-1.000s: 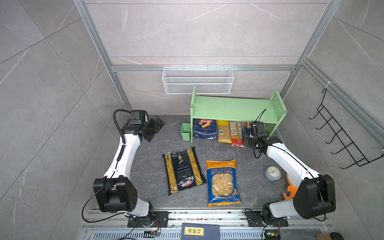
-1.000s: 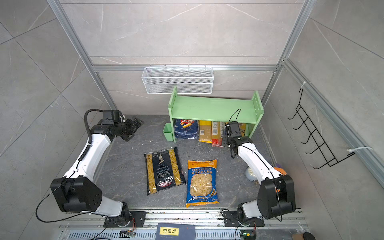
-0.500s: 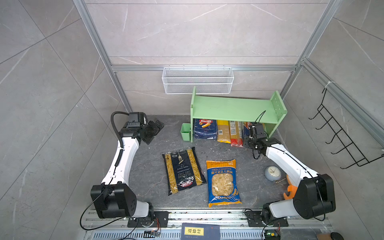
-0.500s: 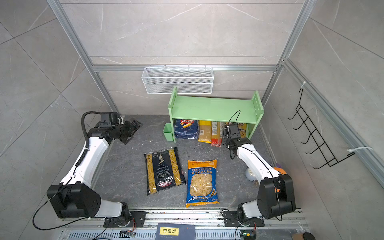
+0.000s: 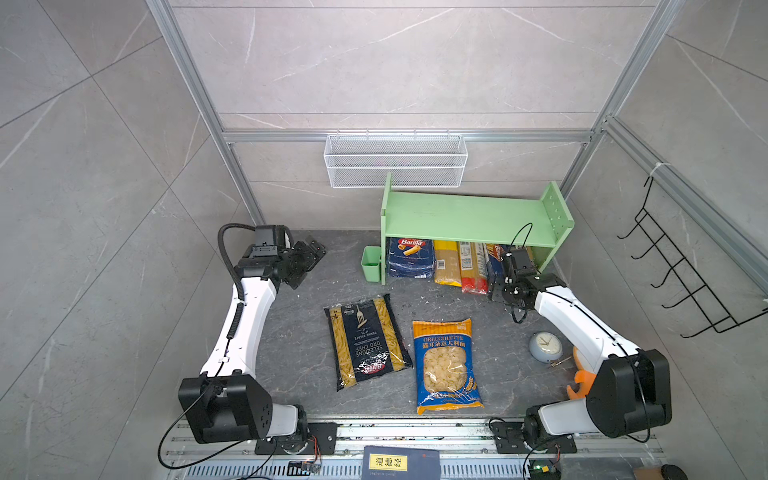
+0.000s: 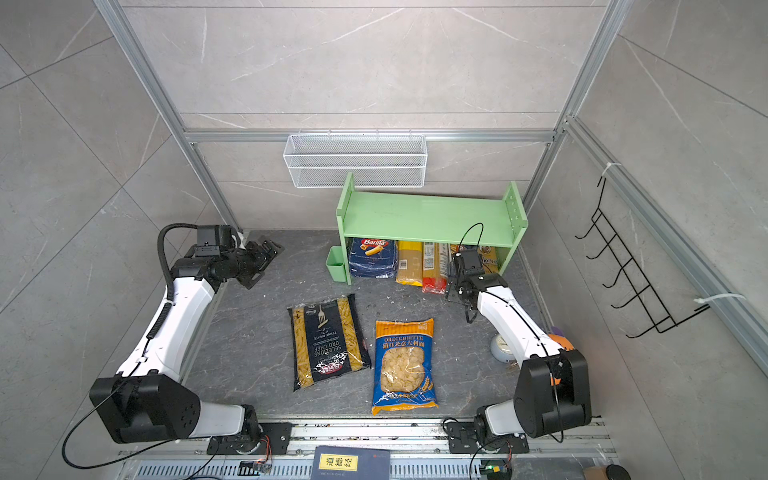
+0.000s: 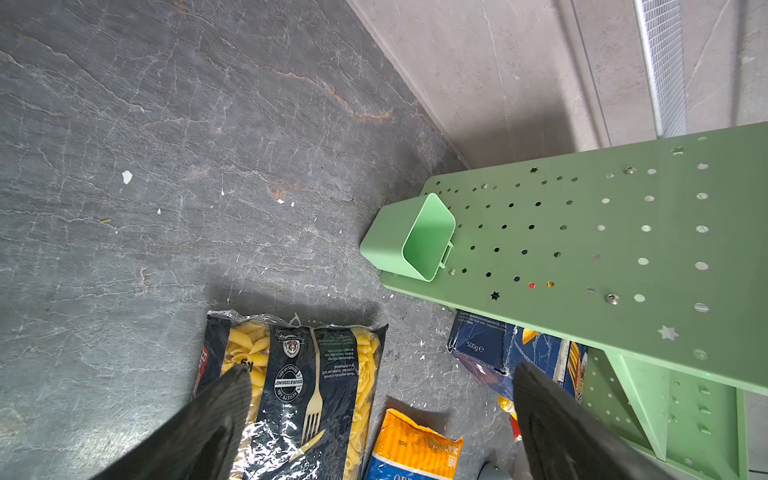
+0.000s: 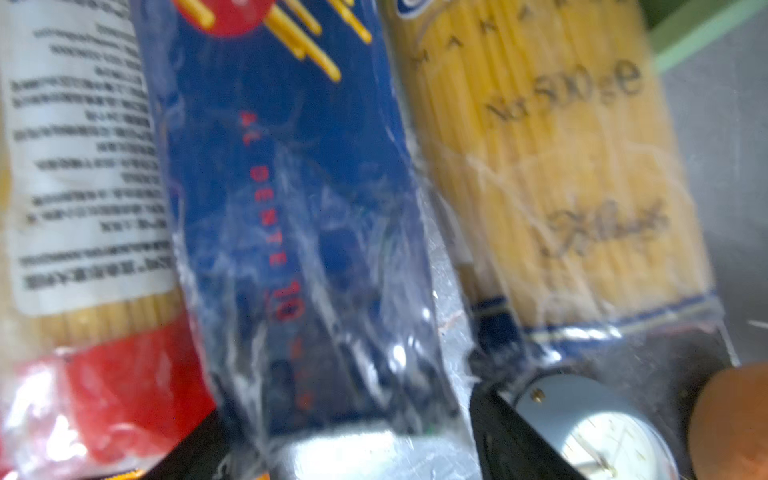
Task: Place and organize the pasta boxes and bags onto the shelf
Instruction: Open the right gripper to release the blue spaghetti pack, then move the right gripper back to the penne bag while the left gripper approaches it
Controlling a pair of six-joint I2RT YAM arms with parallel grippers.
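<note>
1 box (image 5: 409,259), 6 bags (image 5: 365,340) (image 5: 446,365) (image 5: 446,264) (image 5: 471,268) (image 8: 291,166) (image 8: 552,166), 1 shelf (image 5: 465,218).

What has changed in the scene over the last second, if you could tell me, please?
The right gripper has opened, apparently letting go of the dark blue spaghetti pack, which lies between its parted jaws under the top board of the shelf. The left arm settled slightly. The left gripper stays open and empty. The penne bag and the orecchiette bag have not moved.
</note>
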